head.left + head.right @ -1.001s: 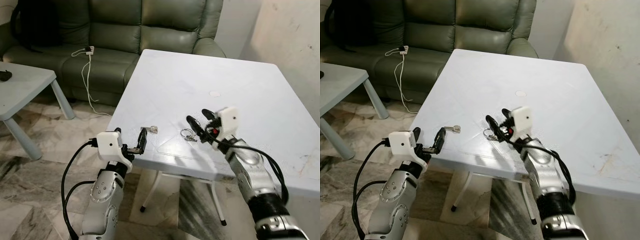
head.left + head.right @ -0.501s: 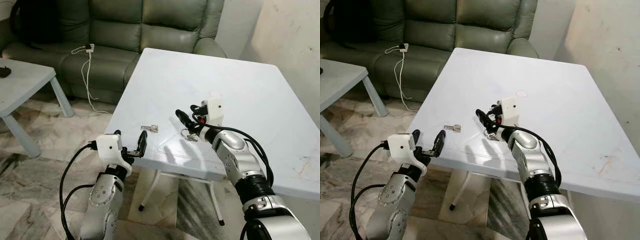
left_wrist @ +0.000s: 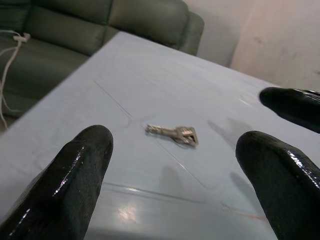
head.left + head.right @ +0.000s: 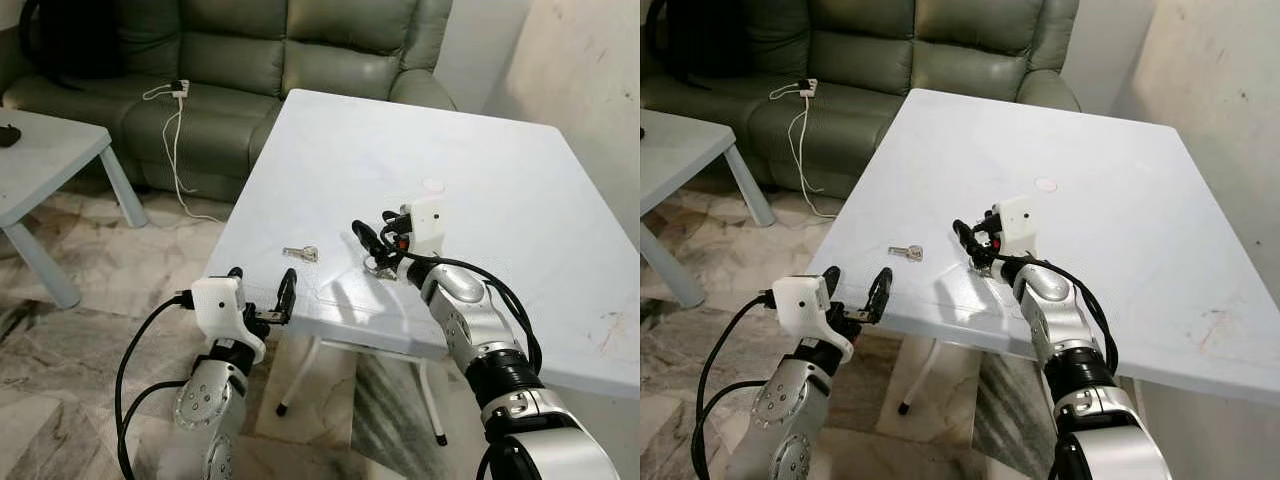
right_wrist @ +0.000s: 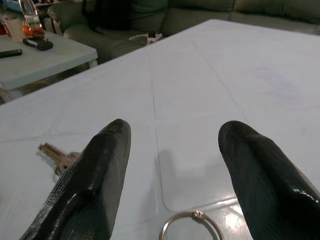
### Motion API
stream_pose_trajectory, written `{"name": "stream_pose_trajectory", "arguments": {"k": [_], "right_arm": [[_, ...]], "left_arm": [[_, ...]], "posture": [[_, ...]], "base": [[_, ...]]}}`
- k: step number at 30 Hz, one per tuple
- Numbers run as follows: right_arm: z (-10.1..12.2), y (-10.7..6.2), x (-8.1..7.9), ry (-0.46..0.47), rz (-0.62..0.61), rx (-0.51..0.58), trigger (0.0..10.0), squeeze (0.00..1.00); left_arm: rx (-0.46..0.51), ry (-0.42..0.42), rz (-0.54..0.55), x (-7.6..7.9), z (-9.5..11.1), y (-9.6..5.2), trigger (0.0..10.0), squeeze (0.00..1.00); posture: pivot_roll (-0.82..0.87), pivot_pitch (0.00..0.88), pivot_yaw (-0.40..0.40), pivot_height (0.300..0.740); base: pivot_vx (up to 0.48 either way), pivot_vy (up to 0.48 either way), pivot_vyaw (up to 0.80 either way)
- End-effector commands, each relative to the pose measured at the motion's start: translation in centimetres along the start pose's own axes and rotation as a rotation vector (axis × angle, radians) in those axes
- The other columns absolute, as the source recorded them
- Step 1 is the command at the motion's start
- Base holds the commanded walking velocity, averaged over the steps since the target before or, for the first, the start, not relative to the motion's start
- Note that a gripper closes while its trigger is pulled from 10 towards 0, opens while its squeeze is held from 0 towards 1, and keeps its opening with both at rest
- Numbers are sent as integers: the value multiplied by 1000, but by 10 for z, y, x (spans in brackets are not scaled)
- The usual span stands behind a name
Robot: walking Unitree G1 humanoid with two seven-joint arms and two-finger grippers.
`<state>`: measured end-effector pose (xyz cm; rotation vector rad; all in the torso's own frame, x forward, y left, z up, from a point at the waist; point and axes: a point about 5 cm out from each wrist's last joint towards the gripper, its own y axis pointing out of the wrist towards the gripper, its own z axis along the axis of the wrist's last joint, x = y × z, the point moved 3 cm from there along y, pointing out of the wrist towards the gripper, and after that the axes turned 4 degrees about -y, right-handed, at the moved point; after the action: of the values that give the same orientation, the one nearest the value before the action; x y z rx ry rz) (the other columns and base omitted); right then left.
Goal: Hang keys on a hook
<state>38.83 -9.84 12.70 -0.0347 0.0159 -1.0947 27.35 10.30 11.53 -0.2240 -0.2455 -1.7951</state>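
A small silver key [image 4: 300, 253] lies flat on the white table [image 4: 420, 140] near its front left edge. A metal key ring [image 4: 378, 266] lies to the right of it. My right gripper [image 4: 374, 232] hovers open just above the ring, its black fingers [image 5: 100, 165] standing either side of the ring [image 5: 192, 227], with the key [image 5: 57, 156] off to one side. My left gripper [image 4: 262, 292] is open, level with the table's front edge and short of the key [image 3: 175, 134]. Nothing is held.
A green sofa [image 4: 250, 50] stands behind the table with a white charger and cable [image 4: 176, 110] hanging off its seat. A low pale side table [image 4: 45, 165] is at the left. A wall [image 4: 585, 80] borders the right. The floor is marbled tile [image 4: 90, 330].
My right gripper has moved a little left and down to just above the key ring. My left arm has sunk a little. The key and ring have not moved.
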Motion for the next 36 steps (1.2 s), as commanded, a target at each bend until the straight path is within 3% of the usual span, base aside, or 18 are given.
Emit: {"name": "stream_pose_trajectory", "arguments": {"k": [1,12,23,31,34,35,36], "right_arm": [[7,0,7,-12,-18,11,10000,0],[5,-5,9,-14,-21,6,10000,0],[-1,-20,4,-150,147,-40,10000,0],[9,-29,0,-241,233,-64,10000,0],[17,-33,1,-273,250,-24,10000,0],[16,-33,1,-266,256,-37,9059,0],[16,-33,1,-252,263,-45,9059,0]], "left_arm": [[-10,8,-27,7,0,-1,10000,0],[-49,-3,-35,14,-1,-15,10000,0],[-78,0,-26,12,0,-21,10000,0],[-82,0,-22,12,0,-20,10000,0],[-80,-1,-15,12,1,-20,10000,0],[-80,0,-14,11,1,-20,10000,0],[-81,-1,-12,11,1,-20,10000,0]], "posture": [[109,125,-125,740],[106,207,-118,740],[94,251,-108,740],[87,254,-115,740],[88,251,-118,740],[89,251,-119,740],[89,251,-120,740]], "base": [[0,0,0],[0,0,0],[0,0,0],[0,0,0],[0,0,0],[0,0,0],[0,0,0]]}}
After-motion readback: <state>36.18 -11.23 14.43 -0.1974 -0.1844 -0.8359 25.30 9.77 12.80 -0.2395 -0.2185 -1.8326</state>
